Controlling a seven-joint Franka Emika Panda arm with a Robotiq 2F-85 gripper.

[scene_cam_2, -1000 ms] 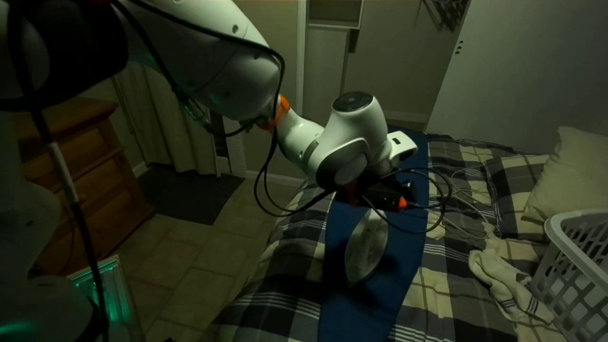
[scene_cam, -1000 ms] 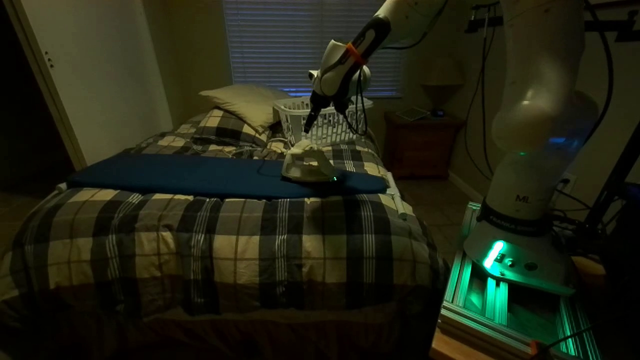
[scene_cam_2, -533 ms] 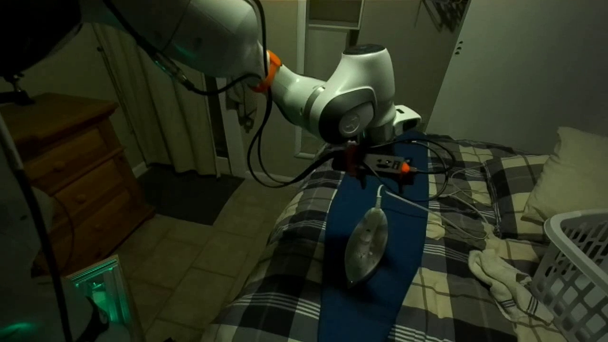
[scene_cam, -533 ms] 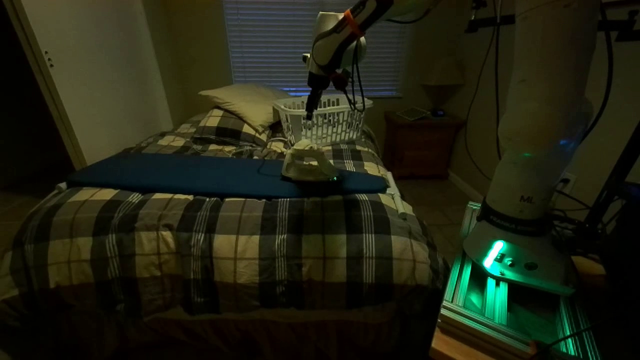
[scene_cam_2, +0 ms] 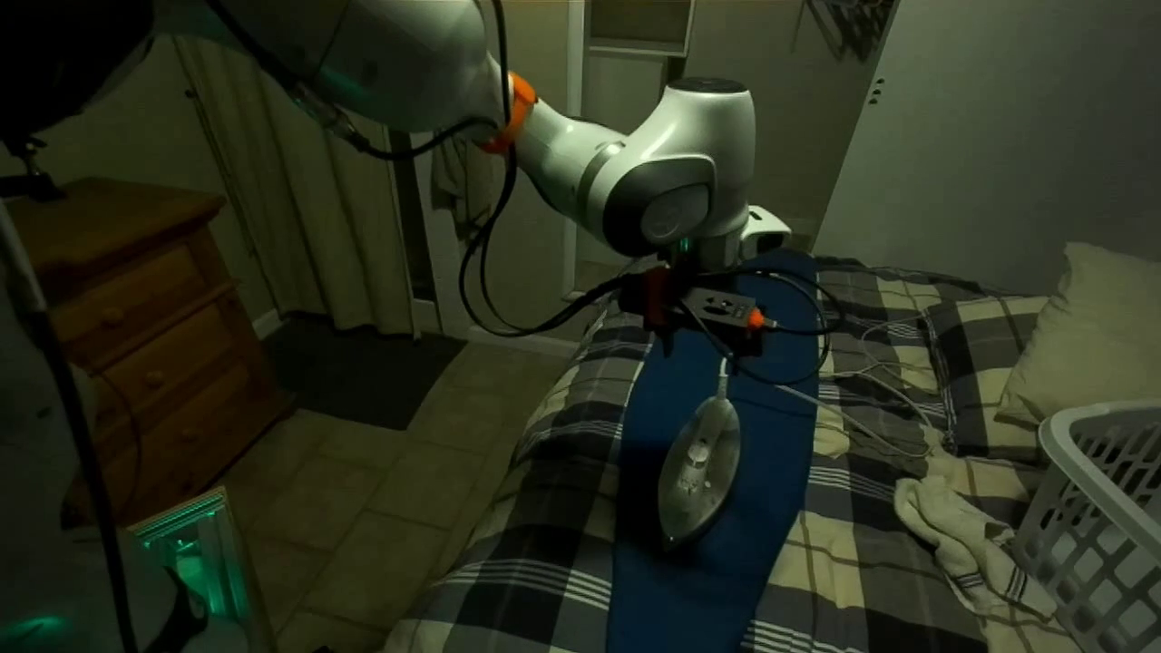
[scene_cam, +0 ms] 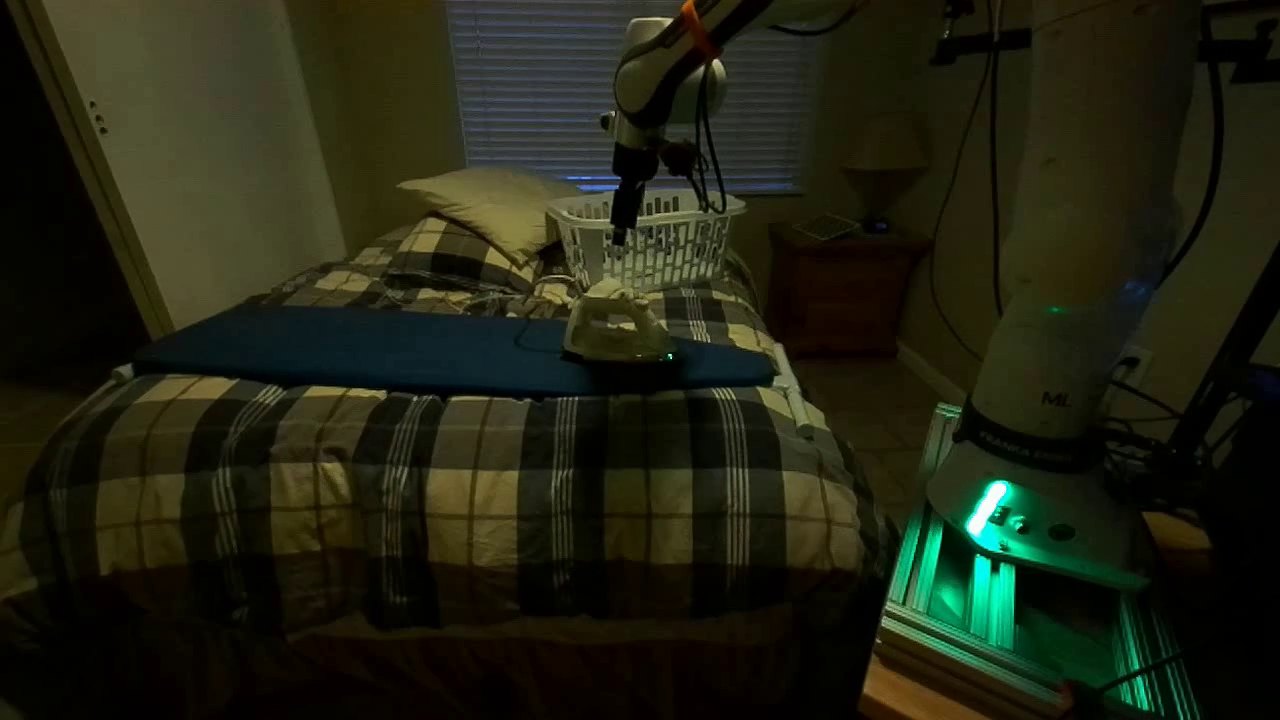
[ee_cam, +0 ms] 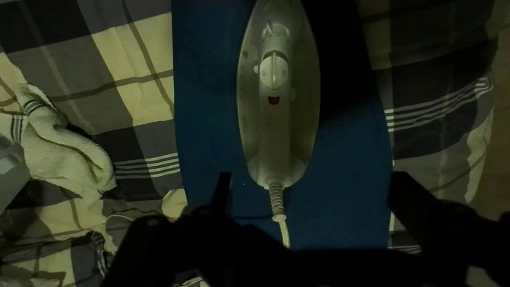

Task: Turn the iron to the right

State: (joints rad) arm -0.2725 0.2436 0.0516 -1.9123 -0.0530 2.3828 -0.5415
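The pale whitish-grey iron [scene_cam: 620,350] stands sole down on the blue ironing board [scene_cam: 380,345], which lies across the bed. In an exterior view the iron [scene_cam_2: 700,472] points its tip towards the bottom of the picture, with its cord end nearest my gripper. In the wrist view the iron [ee_cam: 275,131] points up the picture, its cord leaving downwards. My gripper [scene_cam: 619,236] is above the iron, apart from it. In the wrist view my gripper [ee_cam: 311,181] is open and empty, its dark fingers wide apart near the iron's cord end, which lies closer to the left finger.
A white lattice laundry basket [scene_cam_2: 1088,490] and a white pillow [scene_cam_2: 1088,336] are on the bed. White socks [scene_cam_2: 966,535] lie near the basket. The iron's pale cord [scene_cam_2: 862,422] runs over the plaid bedspread. A nightstand [scene_cam: 845,290] stands beyond the bed.
My arm and gripper have risen away from above the iron, mostly in the first half second, with a small shift since. The iron has not visibly moved.
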